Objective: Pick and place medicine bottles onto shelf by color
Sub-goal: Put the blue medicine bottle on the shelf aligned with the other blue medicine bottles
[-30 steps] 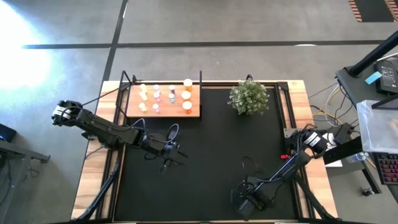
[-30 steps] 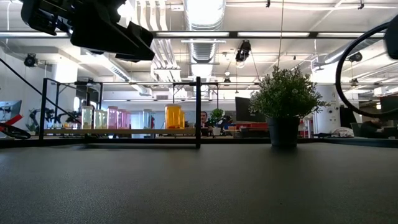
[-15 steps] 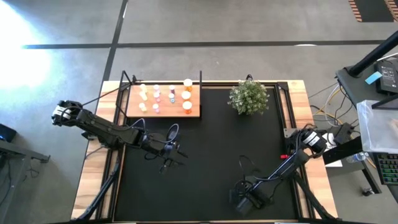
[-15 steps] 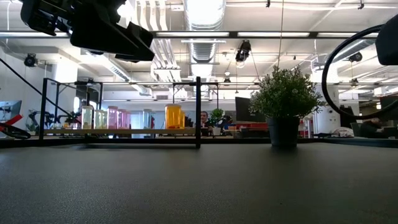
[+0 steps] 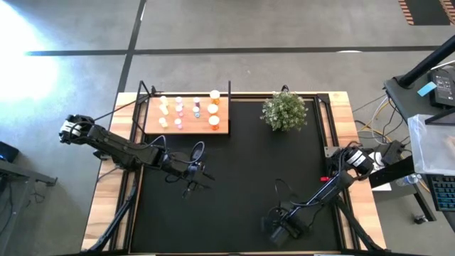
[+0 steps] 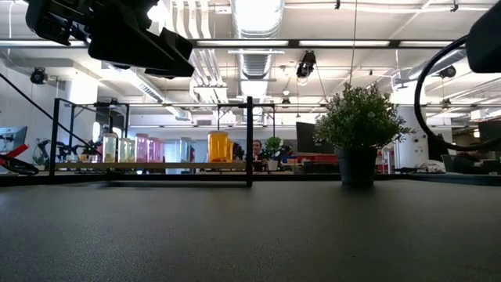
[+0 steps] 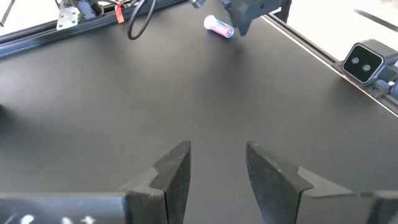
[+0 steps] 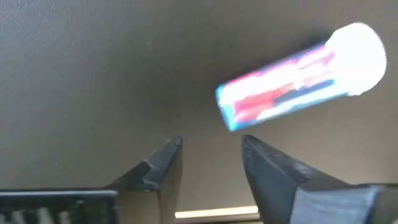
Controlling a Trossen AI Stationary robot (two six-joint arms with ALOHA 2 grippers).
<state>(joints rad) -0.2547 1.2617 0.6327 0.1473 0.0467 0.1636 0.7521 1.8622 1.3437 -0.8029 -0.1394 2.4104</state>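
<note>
One medicine bottle (image 8: 292, 81), pink and blue with a white cap, lies on its side on the black mat just beyond the fingertips of my right gripper (image 8: 208, 146). This gripper is open by a narrow gap with nothing between its fingers. It hovers near the table's front edge (image 5: 279, 227). The left wrist view shows the same bottle (image 7: 219, 26) beside it. Several more bottles (image 5: 188, 110) stand upright on the shelf (image 5: 153, 117) at the back left. My left gripper (image 5: 190, 183) waits over the mat's left middle, open and empty (image 7: 214, 152).
A small potted plant (image 5: 284, 110) stands at the back, right of the shelf. Black posts (image 6: 249, 141) rise from the shelf's edges. A small camera (image 7: 365, 60) sits on the table's rim. Bare mat (image 5: 242, 171) lies between the two grippers.
My right arm has shifted a little. In the low view its cable loop and wrist have come farther into the picture at the upper right. The left arm and the bottles on the shelf have kept still.
</note>
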